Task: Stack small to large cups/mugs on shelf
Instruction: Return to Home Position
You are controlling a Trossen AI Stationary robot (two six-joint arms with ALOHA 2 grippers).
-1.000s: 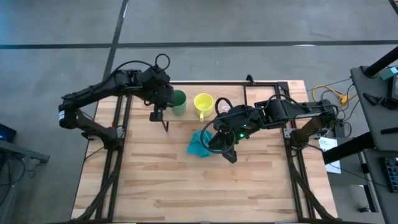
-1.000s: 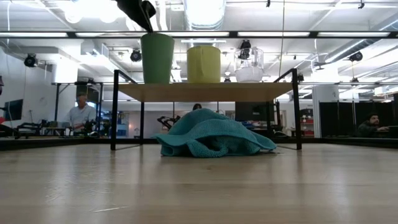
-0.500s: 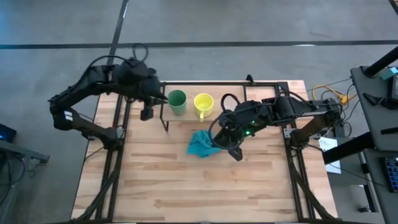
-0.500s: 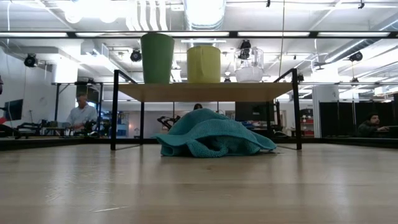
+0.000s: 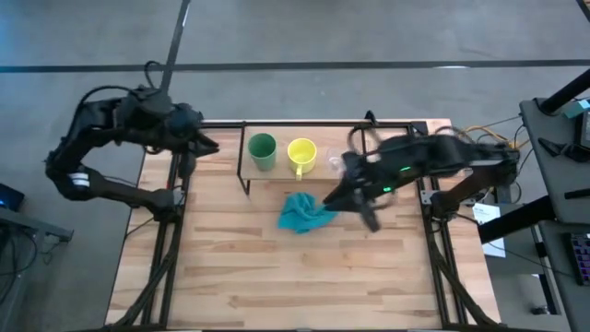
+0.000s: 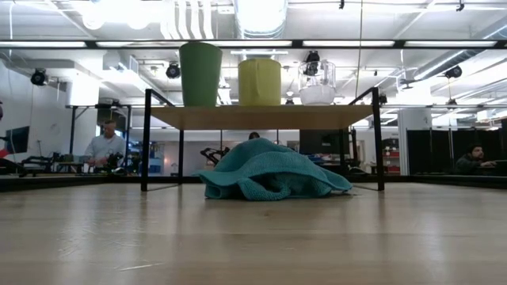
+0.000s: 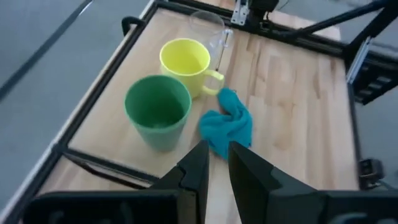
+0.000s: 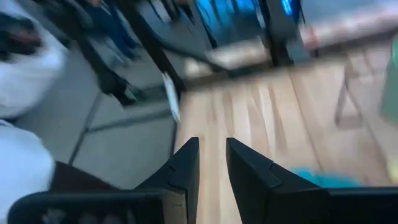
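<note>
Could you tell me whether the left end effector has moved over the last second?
Yes. The left end effector has withdrawn leftward from the green cup, past the left end of the shelf.

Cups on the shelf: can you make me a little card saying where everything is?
shelf: three cups upright in a row on top
green cup: end nearest the left pincer
yellow mug: middle
glass cup: other end
teal cloth: on the table by the shelf
left pincer: past the shelf's green-cup end, empty
right pincer: above the table beside the teal cloth, empty
</note>
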